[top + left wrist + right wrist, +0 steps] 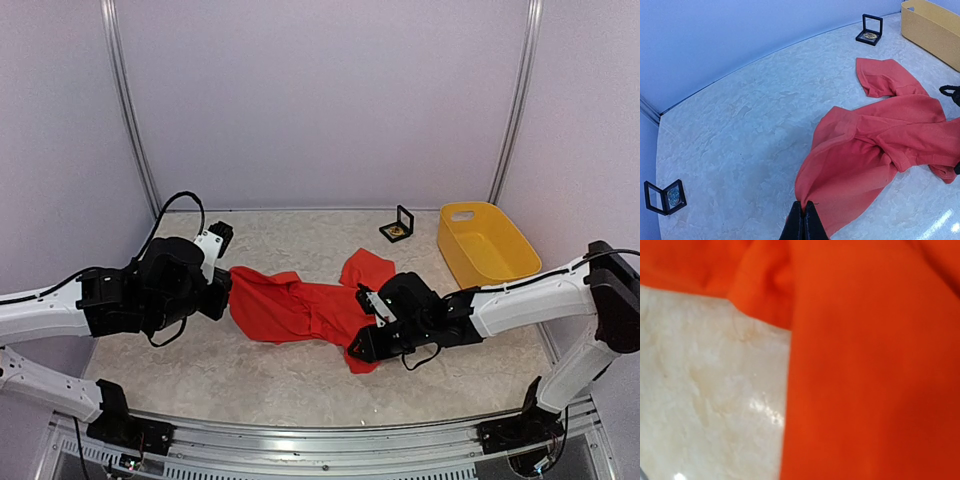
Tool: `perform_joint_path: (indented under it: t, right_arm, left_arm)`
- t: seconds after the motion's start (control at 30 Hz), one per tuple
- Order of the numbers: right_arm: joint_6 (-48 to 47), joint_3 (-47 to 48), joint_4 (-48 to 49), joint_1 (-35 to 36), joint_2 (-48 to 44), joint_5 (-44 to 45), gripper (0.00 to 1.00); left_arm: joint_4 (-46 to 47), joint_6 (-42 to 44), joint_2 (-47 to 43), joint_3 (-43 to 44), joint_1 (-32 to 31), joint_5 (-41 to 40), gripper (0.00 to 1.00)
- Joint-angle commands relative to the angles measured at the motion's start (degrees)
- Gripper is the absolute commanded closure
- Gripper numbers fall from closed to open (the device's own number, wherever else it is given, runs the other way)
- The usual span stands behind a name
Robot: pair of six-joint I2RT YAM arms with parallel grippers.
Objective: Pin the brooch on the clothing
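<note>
On the pale marbled tabletop [250, 370], seen from the overhead camera, I find the red-orange short-sleeved T-shirt of soft fabric [300, 305] lying crumpled and stretched sideways between my two arms, with the yellow plastic basket [490, 250] at the far right and a small open black display case [399, 227] just left of it, both apart from the garment. Only this view takes in both arms at once: the left gripper [224, 292] meets the left end of the T-shirt, and the right gripper [365, 340] sits over its near right part. The left wrist view adds what the overhead one is too coarse to give: a small gold-coloured brooch [870, 35] inside the far case [870, 30], a second open black case [665, 196] near the left edge that I cannot pick out from above, and the basket [932, 27] at the top right. There the left gripper [803, 220] has its jaws pressed together, clamped on a gathered corner of the T-shirt [875, 155]. The right wrist view is filled by blurred fabric [865, 365] over the tabletop [705, 390]; no fingers show, so I cannot tell how the right jaws stand.
</note>
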Motion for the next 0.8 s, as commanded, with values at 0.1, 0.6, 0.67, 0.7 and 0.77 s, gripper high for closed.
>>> perform_joint_path:
  t: [0.1,0.6,0.67,0.7,0.77]
  right_arm:
    - [-2.69,2.70,0.04,-0.42,-3.11,4.26,1.00]
    - [-14.69,28.56,-28.38,-2.06,-35.99,5.68,1.00]
    - [-17.22,34.71,-31.75,-2.08,-34.56,7.23,1.00]
    - [-18.37,39.11,-33.86,-2.06,-33.35,8.87,1.00]
    - [-20.89,45.11,-38.02,-2.07,-29.86,12.28,1.00]
  left_arm:
    - [-0.97,-1.08,-1.83,-0.07,0.63,-2.53,1.00]
    - [-14.10,9.75,-13.69,26.37,-4.88,-17.17,1.00]
    - [-13.95,13.84,-12.26,31.08,-6.00,-18.50,1.00]
    - [-13.90,15.29,-11.70,33.16,-6.31,-19.32,1.00]
    - [-13.43,18.84,-10.23,36.14,-6.54,-20.14,1.00]
